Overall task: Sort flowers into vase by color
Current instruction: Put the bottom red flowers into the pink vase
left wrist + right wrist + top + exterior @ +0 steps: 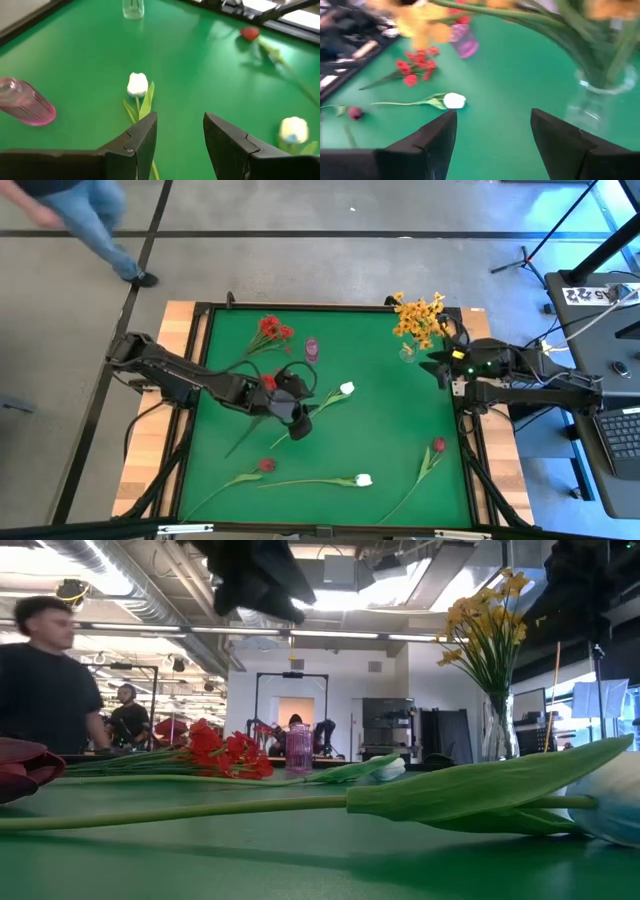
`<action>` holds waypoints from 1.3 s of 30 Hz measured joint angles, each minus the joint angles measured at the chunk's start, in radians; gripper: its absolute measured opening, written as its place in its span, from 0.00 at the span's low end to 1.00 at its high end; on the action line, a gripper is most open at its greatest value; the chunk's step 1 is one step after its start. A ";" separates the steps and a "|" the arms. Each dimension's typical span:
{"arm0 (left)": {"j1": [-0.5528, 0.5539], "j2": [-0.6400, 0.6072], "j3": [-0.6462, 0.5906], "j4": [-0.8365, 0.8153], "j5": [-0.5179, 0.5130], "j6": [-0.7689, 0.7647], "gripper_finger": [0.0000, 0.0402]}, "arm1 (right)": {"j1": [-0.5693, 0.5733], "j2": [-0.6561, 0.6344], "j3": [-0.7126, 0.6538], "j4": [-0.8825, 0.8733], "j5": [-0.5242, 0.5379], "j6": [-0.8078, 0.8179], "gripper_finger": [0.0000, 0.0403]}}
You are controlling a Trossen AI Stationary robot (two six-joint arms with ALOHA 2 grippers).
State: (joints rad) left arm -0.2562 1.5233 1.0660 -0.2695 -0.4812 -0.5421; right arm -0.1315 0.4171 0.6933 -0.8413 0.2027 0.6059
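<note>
My left gripper (297,418) (180,145) hangs open and empty over the middle of the green table. A white bud (137,84) (347,389) lies just ahead of it, and its stem runs back beside the fingers. My right gripper (440,369) (492,135) is open and empty beside the clear vase (602,95) (407,352), which holds the yellow sprays (418,318). One red spray (272,332) lies by the pink vase (311,348) (25,102). Another red spray (268,382) lies under the left arm. A second white bud (364,479) and two maroon buds (438,445) (266,465) lie flat near the near edge.
The table has a raised dark rim (330,307) and wooden side boards (175,330). A person (95,220) walks past the far left corner, and a person (45,670) also shows in the low view. Bare green mat lies between the left gripper and the right-hand maroon bud.
</note>
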 joint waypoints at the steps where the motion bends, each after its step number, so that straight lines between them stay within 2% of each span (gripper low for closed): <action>1: 0.000 0.014 0.000 0.000 0.000 -0.001 0.39 | 0.023 0.002 0.000 0.015 0.005 0.001 0.63; 4: 0.000 0.050 0.000 -0.002 0.000 -0.002 0.39 | 0.114 0.006 0.000 0.039 0.035 0.029 0.63; 11: 0.000 0.081 0.000 -0.083 -0.002 -0.055 0.39 | 0.390 0.085 -0.002 0.052 0.190 0.143 0.63; 17: -0.002 0.079 0.000 -0.351 -0.001 -0.195 0.39 | 0.627 0.224 -0.002 0.170 0.281 0.157 0.63; 22: -0.022 0.079 0.000 -0.582 0.027 -0.326 0.39 | 0.769 0.339 -0.002 0.229 0.360 0.161 0.63; 28: -0.083 0.079 0.000 -0.755 0.079 -0.448 0.39 | 0.851 0.432 -0.002 0.255 0.431 0.207 0.63; 34: -0.143 0.078 -0.001 -0.767 0.113 -0.503 0.39 | 0.854 0.481 -0.002 0.267 0.436 0.208 0.63; 39: -0.153 0.078 -0.035 -0.767 0.150 -0.504 0.39 | 0.851 0.505 -0.002 0.269 0.451 0.209 0.63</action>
State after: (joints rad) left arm -0.4095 1.6016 1.0309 -1.0366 -0.3310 -1.0458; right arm 0.7197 0.9222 0.6918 -0.5719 0.6539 0.8146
